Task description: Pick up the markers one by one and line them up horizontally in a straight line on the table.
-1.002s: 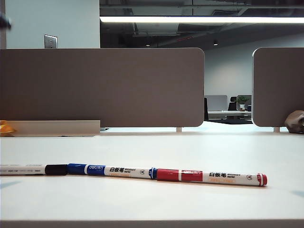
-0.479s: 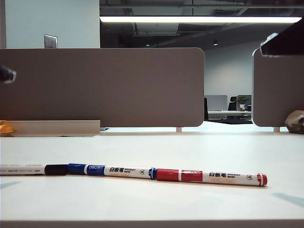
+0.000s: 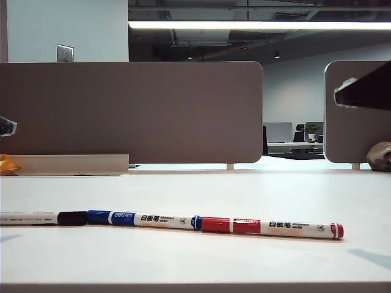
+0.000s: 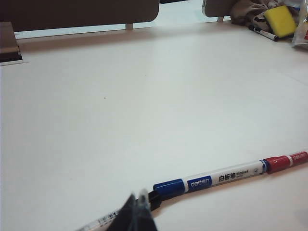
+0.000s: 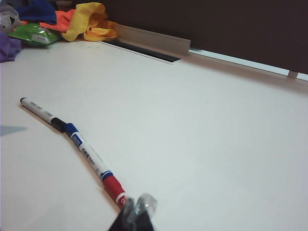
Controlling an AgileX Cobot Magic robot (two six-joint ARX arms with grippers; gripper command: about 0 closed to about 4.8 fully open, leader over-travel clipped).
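Black (image 3: 36,217), blue (image 3: 143,220) and red (image 3: 272,227) white-barrelled markers lie end-to-end; left gripper (image 4: 138,211) and right gripper (image 5: 139,209) jaws closed, empty.

Three markers (image 3: 171,223) lie end to end on the table (image 3: 244,189), before the divider panels (image 3: 131,113); left gripper (image 3: 5,126) and right gripper (image 3: 345,91) hang above either end.

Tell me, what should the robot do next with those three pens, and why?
Probably just pull both arms away. The black pen, blue pen and red pen already lie end to end on the table; the left gripper and right gripper are shut, empty and raised.
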